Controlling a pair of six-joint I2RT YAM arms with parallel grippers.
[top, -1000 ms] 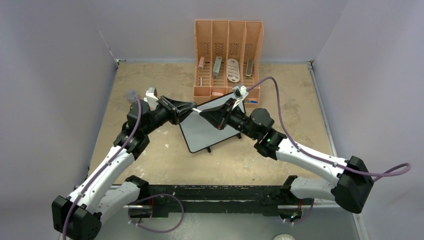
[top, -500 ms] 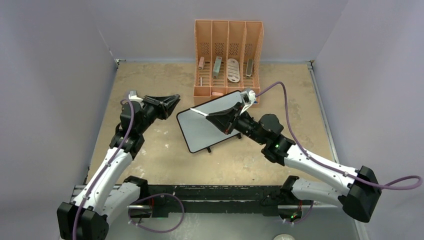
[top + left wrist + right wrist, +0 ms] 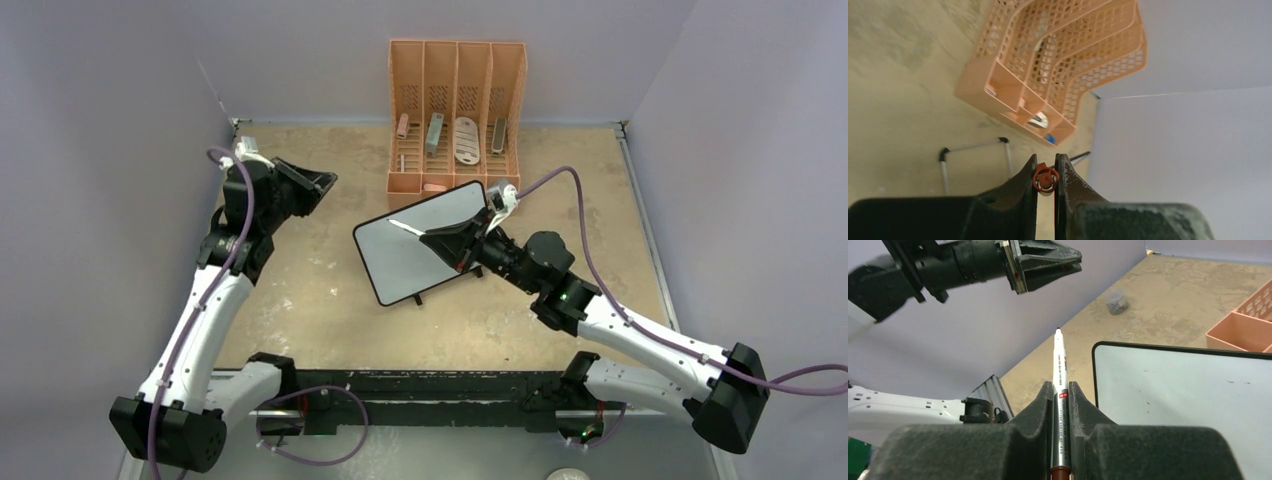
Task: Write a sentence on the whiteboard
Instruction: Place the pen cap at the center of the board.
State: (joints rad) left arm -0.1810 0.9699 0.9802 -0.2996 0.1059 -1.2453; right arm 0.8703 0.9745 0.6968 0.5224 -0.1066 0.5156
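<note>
On the counter (image 3: 560,170), just in front of the orange organizer (image 3: 457,60), the whiteboard (image 3: 405,262) sits skewed. My right pincer (image 3: 1060,385) over it grips a marker (image 3: 1060,362), tip out. My left pincer (image 3: 1046,162), well left, pinches a small red cap (image 3: 1046,178).

Table (image 3: 320,320): tan, mottled top, scuffed pale in places.
Far edge: orange organizer (image 3: 456,70), four slots, standing upright.
Centre: whiteboard (image 3: 400,265), black-framed, set askew on small black feet, its far corner just beside the organizer's front.
Left side: small greyish clump (image 3: 1116,301), lying apart from both.
</note>
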